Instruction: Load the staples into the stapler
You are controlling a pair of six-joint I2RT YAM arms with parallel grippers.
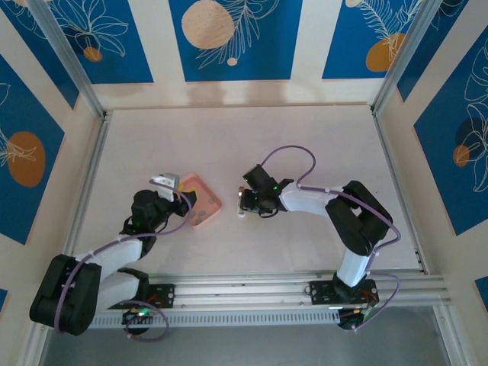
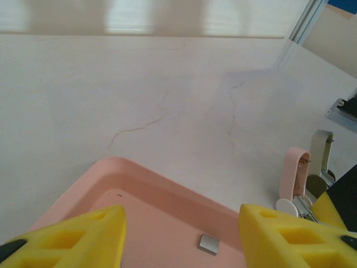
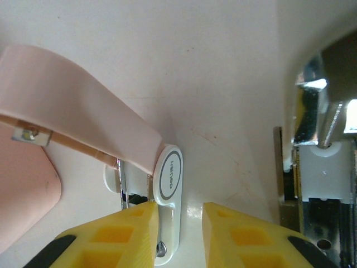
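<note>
Right fingers (image 3: 106, 240) stand narrow around the stapler (image 3: 167, 178), hold unclear, so it may skid on the bench (image 2: 167, 84); left fingers (image 2: 72, 240), well apart and empty, hover above a staple (image 2: 209, 244)

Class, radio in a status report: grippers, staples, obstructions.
Left gripper open over pink tray. Right gripper at opened stapler, grip unclear. Staples lying in tray. Nothing blocking.

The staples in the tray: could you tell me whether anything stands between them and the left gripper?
Nothing visible does. A staple piece lies bare on the tray floor, just ahead of the left gripper, whose fingers stand apart with nothing between them.
</note>
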